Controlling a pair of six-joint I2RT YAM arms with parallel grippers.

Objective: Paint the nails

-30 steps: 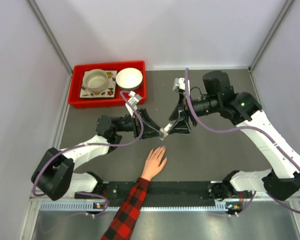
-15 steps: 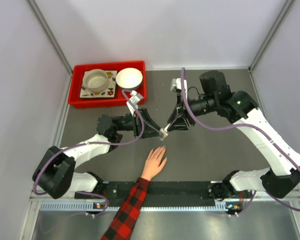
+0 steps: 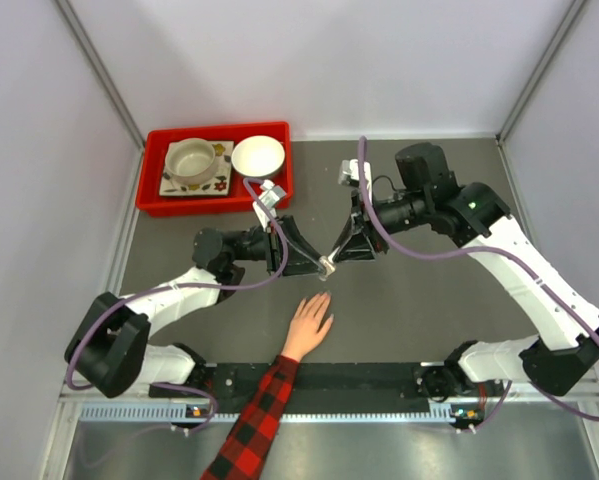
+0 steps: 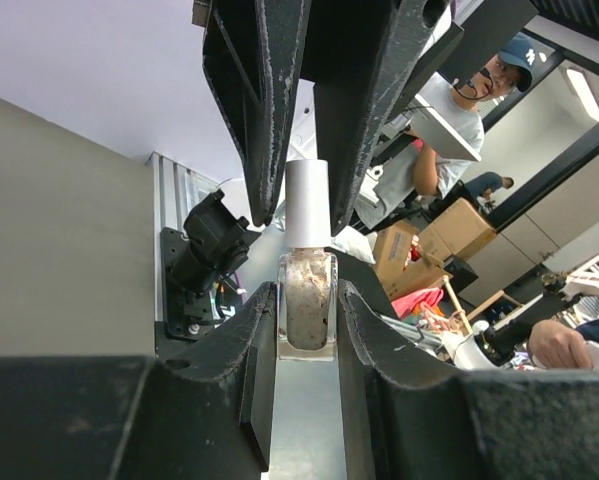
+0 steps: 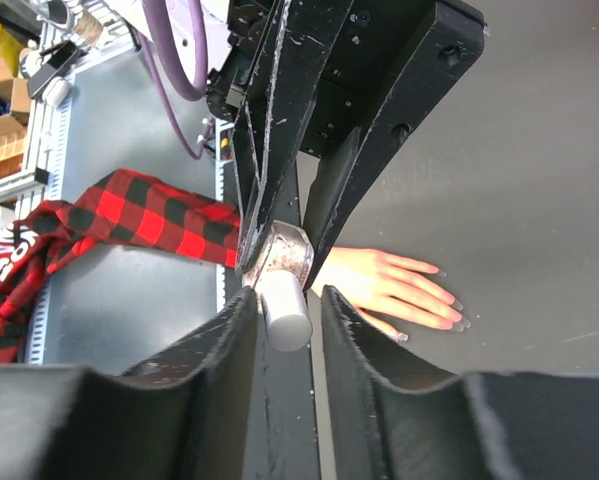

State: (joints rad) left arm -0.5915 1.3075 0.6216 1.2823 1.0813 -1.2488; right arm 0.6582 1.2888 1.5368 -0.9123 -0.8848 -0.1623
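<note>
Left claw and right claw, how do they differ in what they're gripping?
The left claw clamps the nail polish bottle by its glass body; the right claw is closing around its white cap. The left claw reaches in from the left of the top view, the right claw from the right. Both are at the same bottle, just beyond the hand.
</note>
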